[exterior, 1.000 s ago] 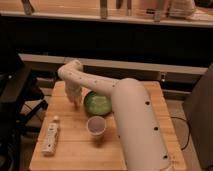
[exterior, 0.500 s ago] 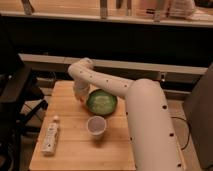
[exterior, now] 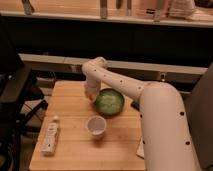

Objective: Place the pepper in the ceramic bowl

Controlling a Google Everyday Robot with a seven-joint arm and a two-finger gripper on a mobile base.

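The green ceramic bowl (exterior: 111, 102) sits on the wooden table (exterior: 70, 152), near its middle. My gripper (exterior: 91, 96) hangs at the end of the white arm, just over the bowl's left rim. A small orange-red bit, the pepper (exterior: 90, 98), shows at the gripper's tip, held above the table. The gripper is shut on it. Most of the pepper is hidden by the gripper.
A white cup (exterior: 96, 125) stands in front of the bowl. A white bottle (exterior: 50, 138) lies at the table's front left. A dark object (exterior: 134, 105) lies right of the bowl, partly behind my arm. A black chair (exterior: 15, 95) stands left of the table.
My gripper has moved right with the pepper, from the table's back left to the bowl's left rim.
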